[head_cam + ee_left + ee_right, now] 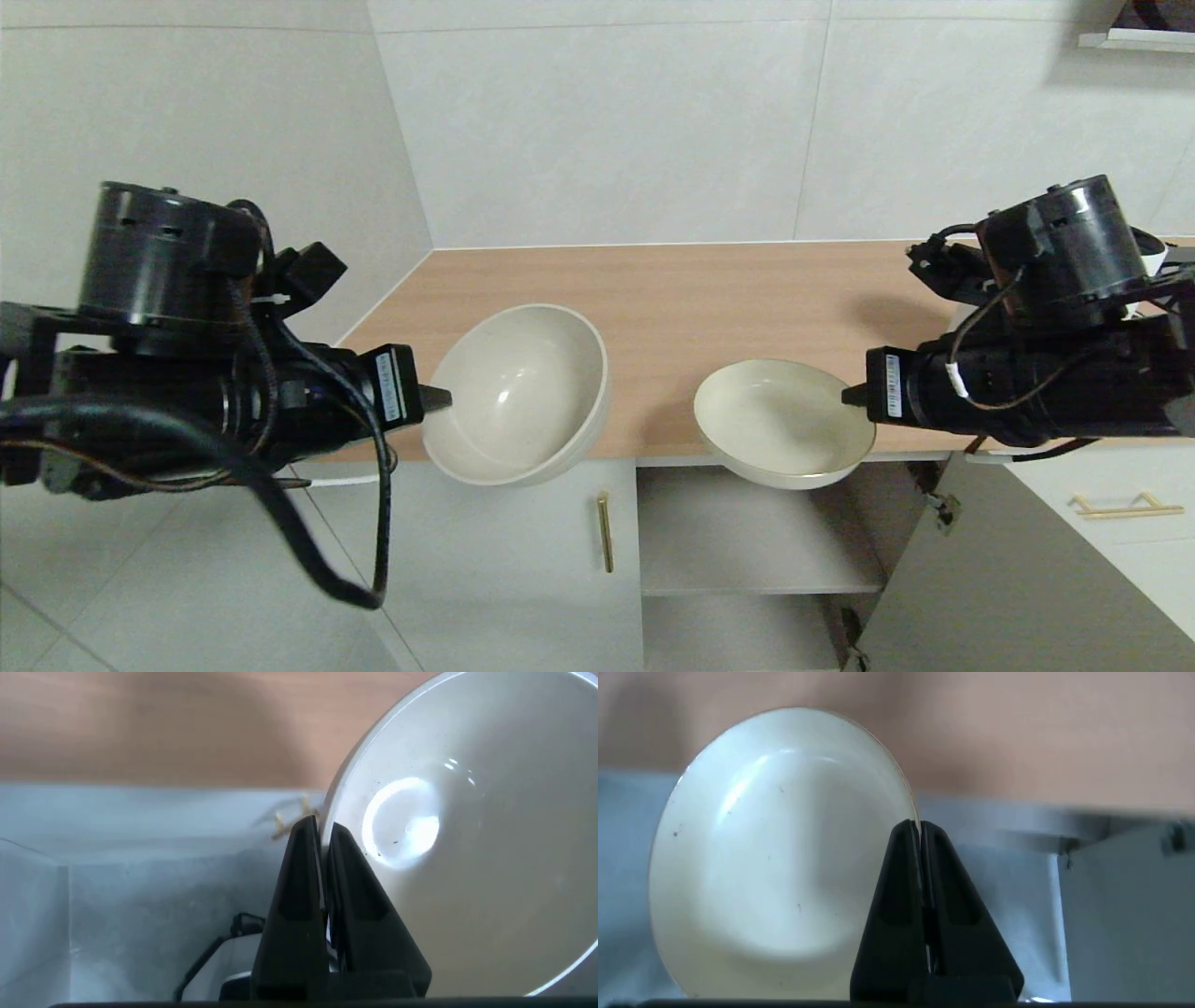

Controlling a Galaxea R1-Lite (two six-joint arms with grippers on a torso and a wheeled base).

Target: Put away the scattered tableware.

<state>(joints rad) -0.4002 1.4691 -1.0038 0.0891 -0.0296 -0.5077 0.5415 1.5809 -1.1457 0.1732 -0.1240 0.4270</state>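
L gripper [439, 399] pinches deep bowl [518, 392] by rim; R gripper [854, 397] pinches shallow bowl [780, 425] likewise. Both are held tilted at the counter's [691, 299] near edge. Step: carry to storage. Next, prob.: lower each into open cabinet [747, 523] below w/o knocks.

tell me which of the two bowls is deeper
The bowl in the left claw: tall rounded walls, while the dish in the right claw is shallow.

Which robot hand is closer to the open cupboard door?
Right. The right gripper, holding the shallow bowl, is just above the open cupboard door; the left gripper, holding the deep bowl, is beyond the cupboard opening.
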